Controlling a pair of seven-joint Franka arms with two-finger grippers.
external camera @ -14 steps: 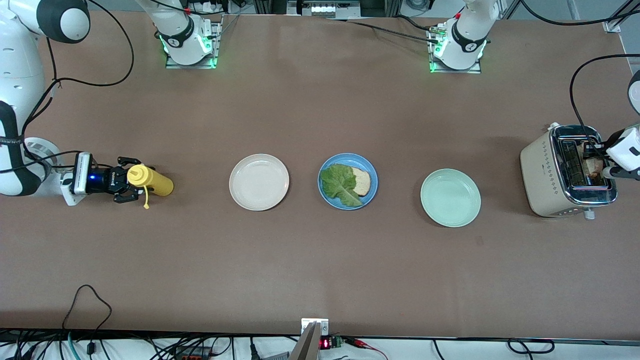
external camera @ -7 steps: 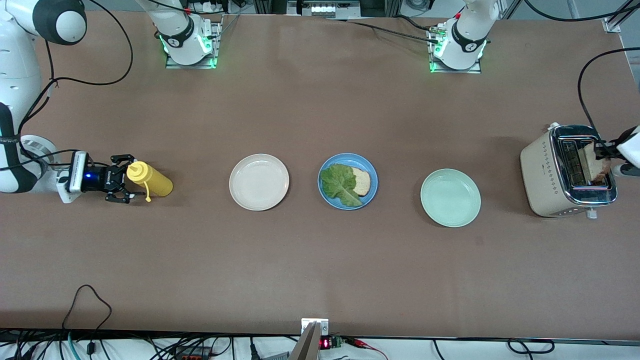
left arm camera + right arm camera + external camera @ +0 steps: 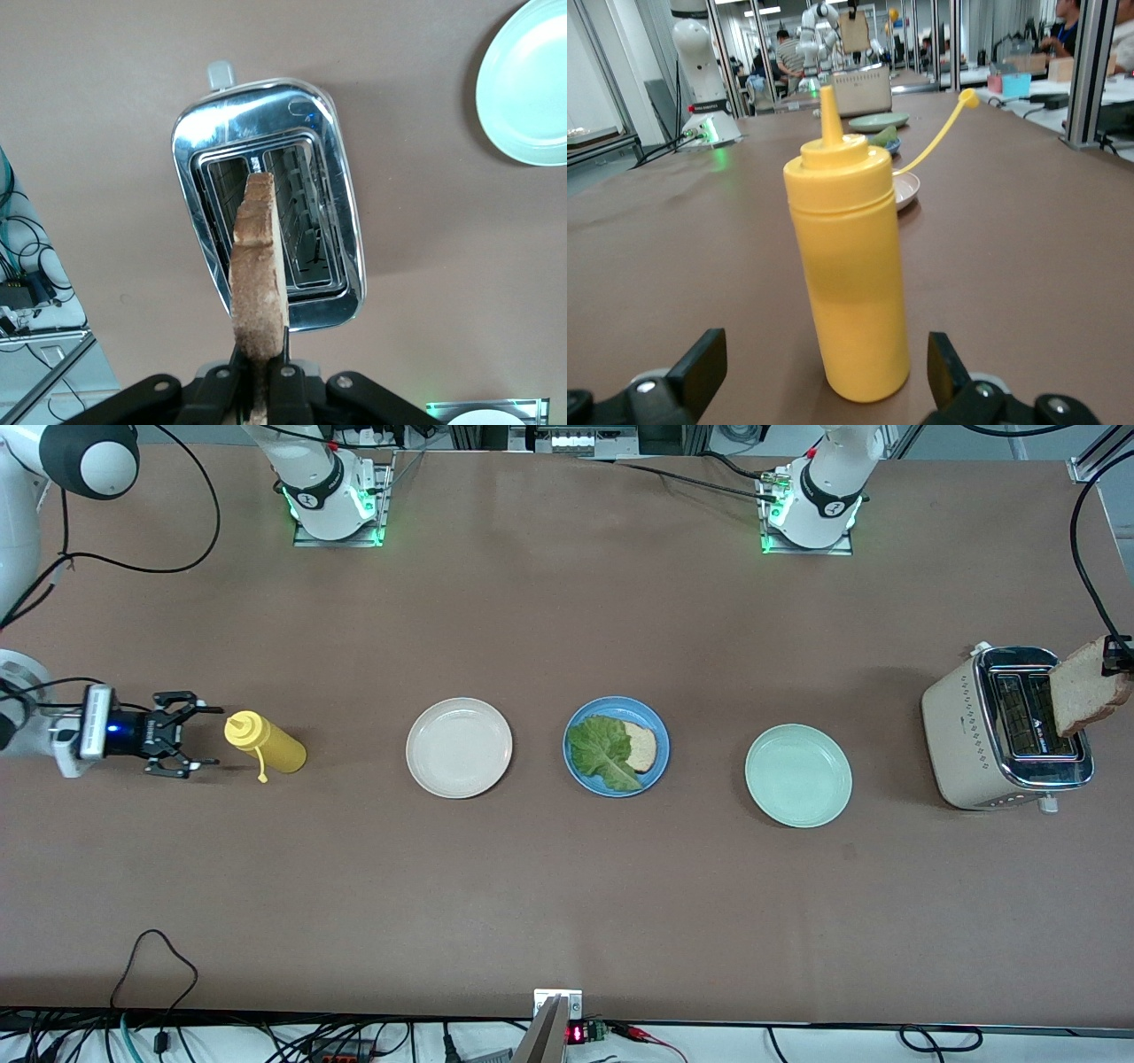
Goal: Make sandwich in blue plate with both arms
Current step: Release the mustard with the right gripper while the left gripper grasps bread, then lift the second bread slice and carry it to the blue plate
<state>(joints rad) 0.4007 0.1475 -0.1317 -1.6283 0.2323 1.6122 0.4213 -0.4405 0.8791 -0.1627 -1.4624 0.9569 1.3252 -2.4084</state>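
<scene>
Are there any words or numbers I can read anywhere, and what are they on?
None can be read for sure.
Toaster: a small dark mark on its chrome top, too blurred to read.
Arm base rings: a small round logo, too small to read.
Yellow squeeze bottle: no label.

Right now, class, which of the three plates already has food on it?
The blue plate, the middle one, holding a lettuce leaf over a bread slice. The cream-white plate and mint-green plate beside it hold nothing.
</scene>
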